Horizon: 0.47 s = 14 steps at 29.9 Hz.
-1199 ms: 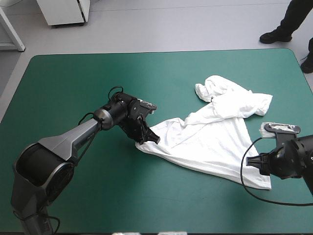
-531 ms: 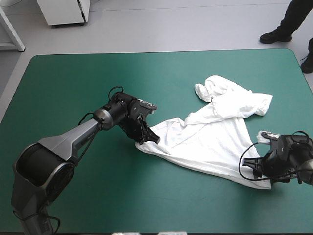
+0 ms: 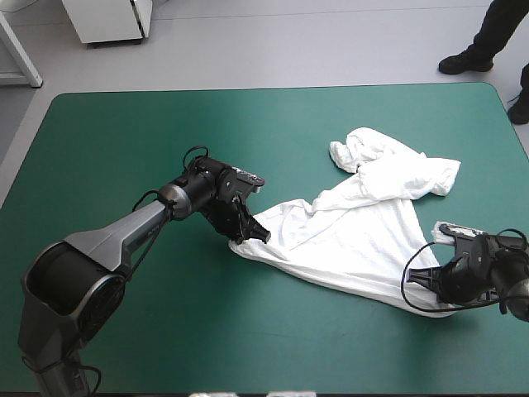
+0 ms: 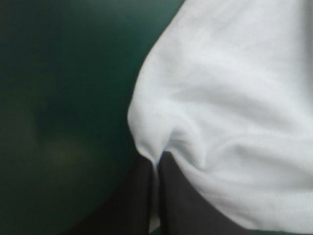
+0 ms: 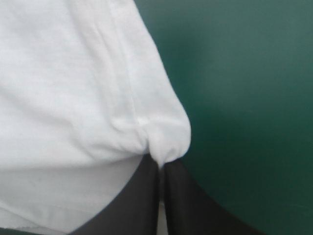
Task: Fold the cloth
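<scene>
Left end effector (image 3: 263,236), right end effector (image 3: 412,277), each clamped on T-shirt (image 3: 355,240), white, half-spread, rumpled

The bench (image 3: 116,124) is teal-green across its whole top. A white T-shirt (image 3: 355,236) lies on its right half, partly spread, crumpled toward the far edge.

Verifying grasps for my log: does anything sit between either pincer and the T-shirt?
Nothing visible does. The left pincer and right pincer are each shut directly on a corner of the T-shirt.
</scene>
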Each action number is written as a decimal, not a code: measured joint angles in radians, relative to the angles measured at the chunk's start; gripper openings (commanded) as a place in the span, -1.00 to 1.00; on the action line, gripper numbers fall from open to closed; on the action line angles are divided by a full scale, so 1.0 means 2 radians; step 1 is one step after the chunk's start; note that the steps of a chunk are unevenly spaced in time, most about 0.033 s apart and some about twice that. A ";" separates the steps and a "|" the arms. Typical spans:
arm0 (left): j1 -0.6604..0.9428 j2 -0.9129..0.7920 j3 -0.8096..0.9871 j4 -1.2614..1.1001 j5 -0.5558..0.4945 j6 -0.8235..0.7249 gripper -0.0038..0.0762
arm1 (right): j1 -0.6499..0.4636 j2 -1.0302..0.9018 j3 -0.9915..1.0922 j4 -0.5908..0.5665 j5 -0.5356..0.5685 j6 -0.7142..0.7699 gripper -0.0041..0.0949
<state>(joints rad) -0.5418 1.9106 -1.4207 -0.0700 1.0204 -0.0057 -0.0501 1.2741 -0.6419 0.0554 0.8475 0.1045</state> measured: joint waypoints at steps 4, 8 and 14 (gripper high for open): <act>0.000 -0.022 0.012 0.012 -0.011 -0.018 -0.93 | 0.000 -0.028 -0.023 0.012 0.042 -0.010 -0.95; 0.000 -0.083 0.017 0.031 -0.022 -0.038 -0.93 | 0.000 -0.091 -0.084 0.019 0.054 -0.021 -0.95; 0.000 -0.215 0.017 0.045 -0.036 -0.048 -0.93 | 0.006 -0.164 -0.156 0.025 0.080 -0.041 -0.95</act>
<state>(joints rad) -0.5424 1.4804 -1.3870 0.0201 0.9485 -0.1011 -0.0390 0.9465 -0.9538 0.1049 1.0078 0.0217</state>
